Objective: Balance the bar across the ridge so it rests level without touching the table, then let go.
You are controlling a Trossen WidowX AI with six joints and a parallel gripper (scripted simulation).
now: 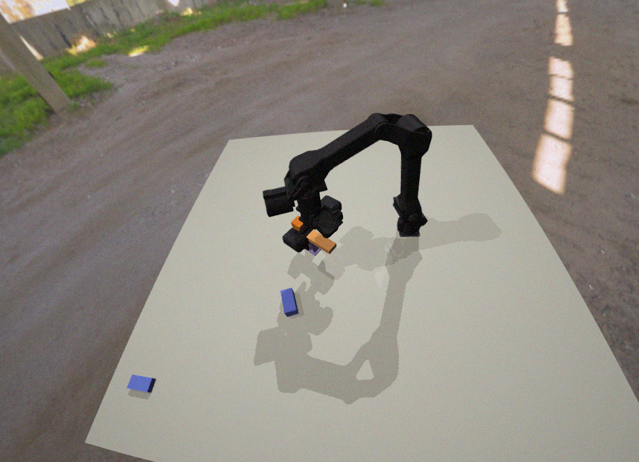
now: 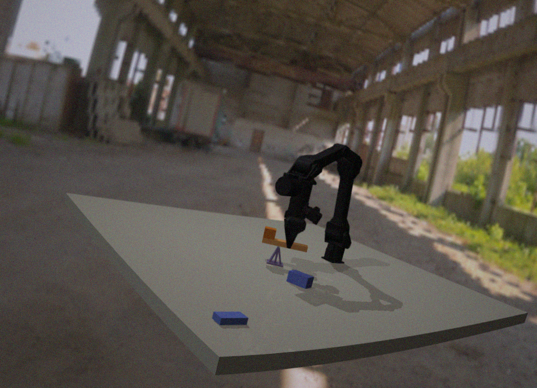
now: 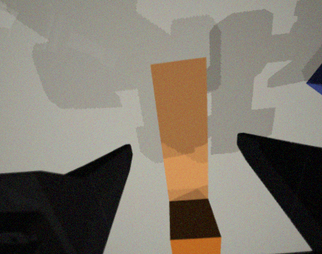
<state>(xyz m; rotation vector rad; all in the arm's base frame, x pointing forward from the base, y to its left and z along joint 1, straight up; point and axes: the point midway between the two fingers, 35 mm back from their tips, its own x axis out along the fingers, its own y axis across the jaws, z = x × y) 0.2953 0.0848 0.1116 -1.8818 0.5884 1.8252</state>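
Note:
The orange bar (image 1: 321, 241) (image 2: 299, 247) (image 3: 179, 95) lies across the small purple ridge (image 1: 310, 248) (image 2: 276, 257), clear of the table (image 1: 465, 292) (image 2: 151, 227). It carries a raised orange block (image 2: 269, 233) at its left end. In the exterior view the bar looks close to level, its right end a little lower. My gripper (image 1: 308, 238) (image 2: 289, 243) (image 3: 183, 144) is open. Its fingers stand wide on either side of the bar with a gap on each side, touching nothing. In the wrist view the ridge is hidden under the bar.
One blue block (image 1: 289, 301) (image 2: 300, 278) (image 3: 320, 78) lies a short way in front of the ridge. A second blue block (image 1: 140, 382) (image 2: 229, 317) lies near the table's front left corner. The arm's base (image 1: 410, 222) (image 2: 335, 245) stands to the right.

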